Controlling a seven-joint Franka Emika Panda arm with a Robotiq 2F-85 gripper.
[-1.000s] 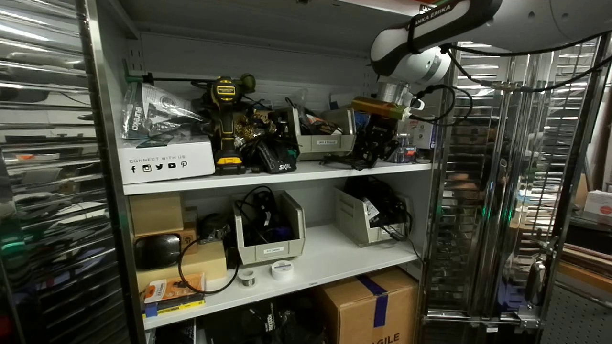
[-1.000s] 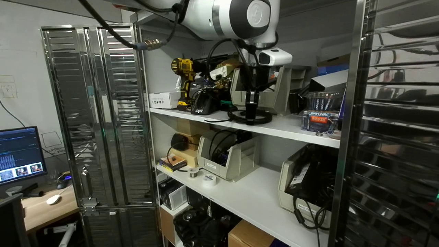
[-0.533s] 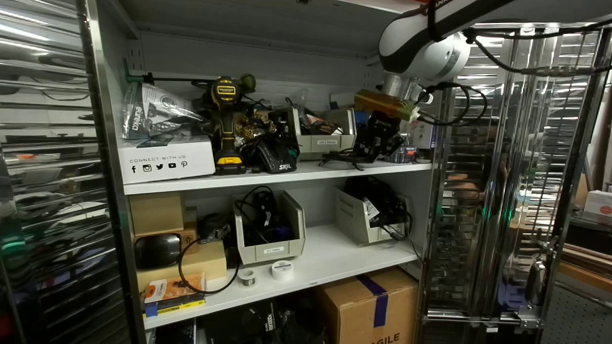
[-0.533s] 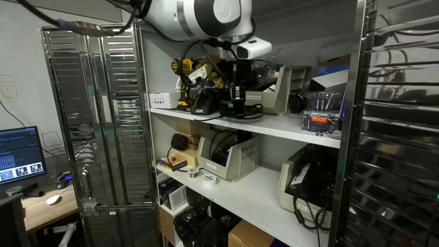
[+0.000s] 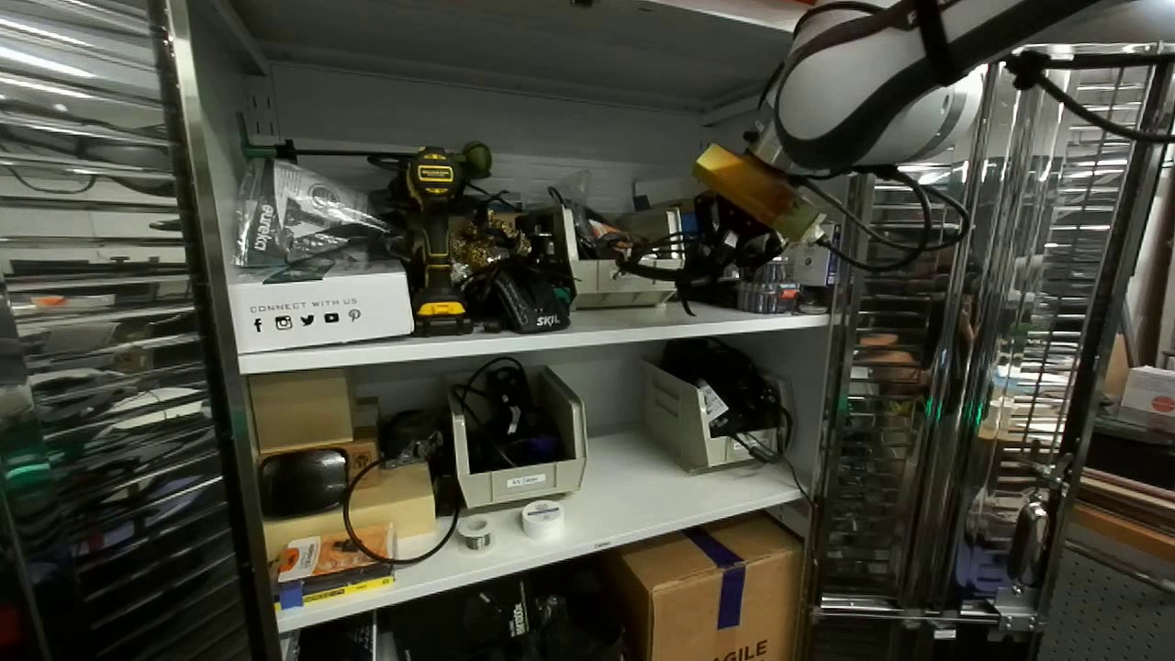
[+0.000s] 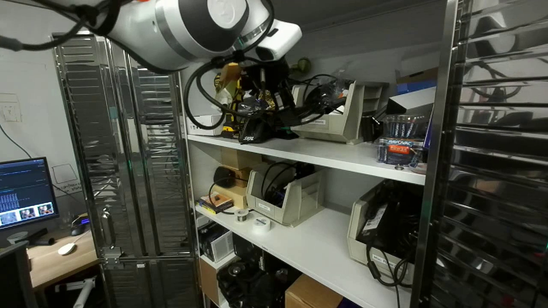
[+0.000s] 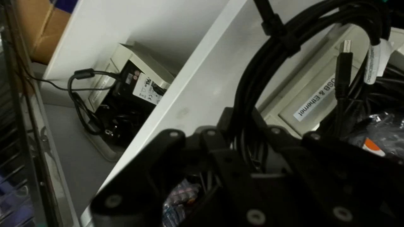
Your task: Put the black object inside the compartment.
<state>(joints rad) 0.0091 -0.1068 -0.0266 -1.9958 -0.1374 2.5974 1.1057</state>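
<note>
The black object is a coiled black cable [image 7: 254,75]. It also shows in both exterior views [image 5: 656,273] [image 6: 310,112]. My gripper [image 7: 242,121] is shut on the coil, with the strands running up between the fingertips. The gripper is tilted and holds the coil above the upper shelf, in front of a grey bin. The compartment is the grey USB & Ethernet bin on the upper shelf, behind the coil. Part of the coil is hidden by the fingers in the wrist view.
The grey USB & Ethernet bin [image 7: 303,104] stands close behind the coil. A yellow-black drill [image 5: 433,239], a white box [image 5: 321,308] and battery packs [image 6: 398,149] are on the same shelf. Lower bins [image 5: 519,482] hold cables. Metal doors [image 5: 945,367] stand at the sides.
The gripper has risen and tilted, lifting the coil off the upper shelf to the height of the grey bin. The arm has swung outward from the shelf.
</note>
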